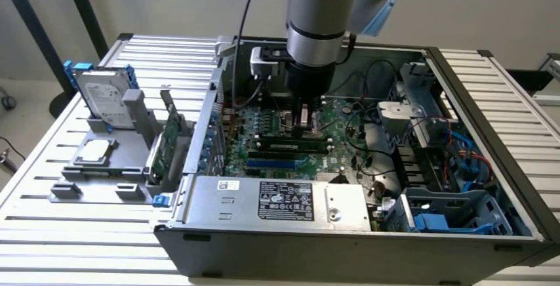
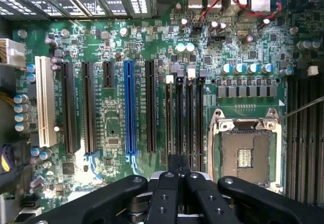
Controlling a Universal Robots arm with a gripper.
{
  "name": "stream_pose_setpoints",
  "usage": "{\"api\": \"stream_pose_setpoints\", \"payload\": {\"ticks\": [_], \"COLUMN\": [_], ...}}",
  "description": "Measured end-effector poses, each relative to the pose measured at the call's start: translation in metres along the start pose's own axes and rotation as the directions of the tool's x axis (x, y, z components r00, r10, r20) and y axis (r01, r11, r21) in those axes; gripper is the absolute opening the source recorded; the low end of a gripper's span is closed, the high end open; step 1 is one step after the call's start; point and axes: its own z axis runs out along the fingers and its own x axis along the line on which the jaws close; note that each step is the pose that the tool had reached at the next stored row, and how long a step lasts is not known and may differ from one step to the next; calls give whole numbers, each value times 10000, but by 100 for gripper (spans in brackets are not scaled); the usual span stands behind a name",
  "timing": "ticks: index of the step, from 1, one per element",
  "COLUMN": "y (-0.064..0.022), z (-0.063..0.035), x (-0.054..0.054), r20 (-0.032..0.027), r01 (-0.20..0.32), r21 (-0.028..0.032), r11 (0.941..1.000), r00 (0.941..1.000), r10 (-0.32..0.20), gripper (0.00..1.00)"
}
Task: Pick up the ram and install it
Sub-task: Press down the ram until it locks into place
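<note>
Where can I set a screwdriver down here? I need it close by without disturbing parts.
Bare slats of the table lie in front of the grey parts stand, and more beyond the case's far wall at the exterior view's right. Inside the case it is crowded: hand over the motherboard, cables, drive cages.
</note>
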Motion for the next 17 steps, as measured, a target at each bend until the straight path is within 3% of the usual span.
{"api": "stream_pose_setpoints", "payload": {"ticks": [17], "y": [0], "z": [-17], "x": [0], "r20": [87], "r01": [3], "r21": [-4], "r11": [10000], "r00": [10000], "r10": [-3], "gripper": [11]}}
